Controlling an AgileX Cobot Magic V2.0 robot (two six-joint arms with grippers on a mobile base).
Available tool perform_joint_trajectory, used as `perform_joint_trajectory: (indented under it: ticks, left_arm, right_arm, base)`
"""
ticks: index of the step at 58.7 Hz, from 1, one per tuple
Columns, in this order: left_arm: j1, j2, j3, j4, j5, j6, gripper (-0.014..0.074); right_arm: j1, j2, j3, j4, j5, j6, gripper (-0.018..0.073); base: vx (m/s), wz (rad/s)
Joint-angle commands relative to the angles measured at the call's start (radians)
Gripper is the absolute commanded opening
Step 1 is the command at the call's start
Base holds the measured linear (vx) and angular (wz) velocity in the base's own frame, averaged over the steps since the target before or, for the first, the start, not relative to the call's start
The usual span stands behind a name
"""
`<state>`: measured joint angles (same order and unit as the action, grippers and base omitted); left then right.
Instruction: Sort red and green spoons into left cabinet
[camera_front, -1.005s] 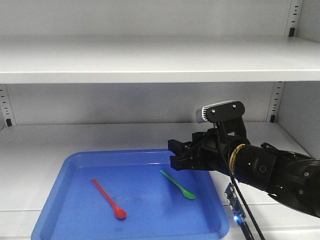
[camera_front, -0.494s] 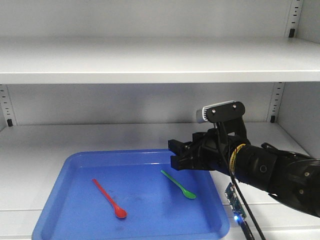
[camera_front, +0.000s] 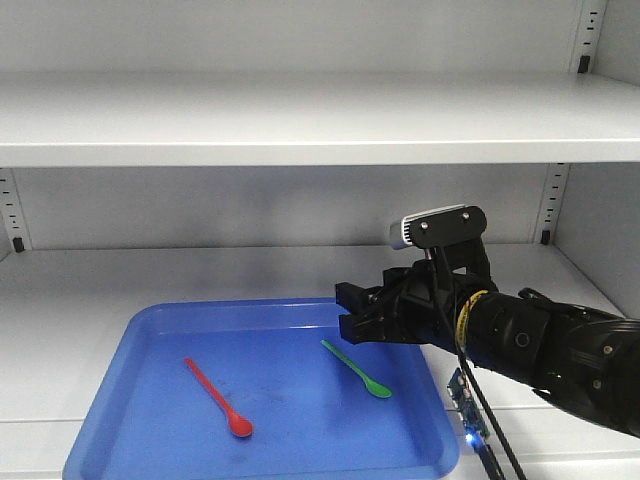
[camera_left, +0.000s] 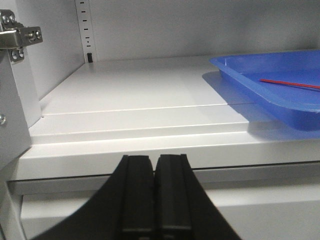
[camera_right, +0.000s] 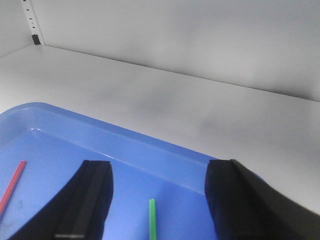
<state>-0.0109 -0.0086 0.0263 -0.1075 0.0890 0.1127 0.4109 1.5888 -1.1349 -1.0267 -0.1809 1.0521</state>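
On the lower shelf of the light grey cabinet (camera_front: 300, 120) stands a blue tray (camera_front: 105, 400). The red spoon (camera_front: 218, 398) lies in its left half and the green spoon (camera_front: 355, 370) in its right half. My right gripper (camera_front: 346, 309) hovers open just above the green spoon's handle end. In the right wrist view that handle tip (camera_right: 152, 217) shows between the spread fingers (camera_right: 95, 195), with the red handle (camera_right: 12, 187) far left. My left gripper (camera_left: 155, 162) is shut and empty, low before the shelf edge, with the tray (camera_left: 240, 70) and red spoon (camera_left: 290, 83) off to its right.
An upper shelf (camera_front: 300, 150) overhangs the tray, leaving a low gap. Perforated upright rails (camera_front: 10, 210) stand at the back corners. A hinge bracket (camera_left: 17, 37) and side panel sit at the left. A small circuit board with cables (camera_front: 468, 400) hangs under my right arm.
The right gripper has edged very slightly left and down. Both spoons and the tray lie as before.
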Motion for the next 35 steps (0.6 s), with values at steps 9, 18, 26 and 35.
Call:
perform_joint_trajectory:
  ticks: [9,18,26,35]
  left_arm:
    - [0.002,-0.011,-0.001,0.000,-0.073,-0.009,-0.0006]
    - [0.002,-0.011,-0.001,0.000,-0.073,-0.009,-0.0006]
    - [0.002,-0.011,-0.001,0.000,-0.073,-0.009,-0.0006]
    - [0.002,-0.011,-0.001,0.000,-0.073,-0.009,-0.0006]
  right_arm:
    - [0.000,-0.038,-0.034,0.006,-0.037,-0.009,0.0459]
    - [0.000,-0.038,-0.034,0.006,-0.037,-0.009,0.0459]
    - [-0.001,-0.038,-0.034,-0.015,0.000,-0.014,0.0459]
    - [0.000,-0.088,-0.016,-0.008,0.142,-0.014,0.0456]
  base:
    - [0.00,0.00]
    - [0.00,0.00]
    - [0.00,0.00]
    - [0.00,0.00]
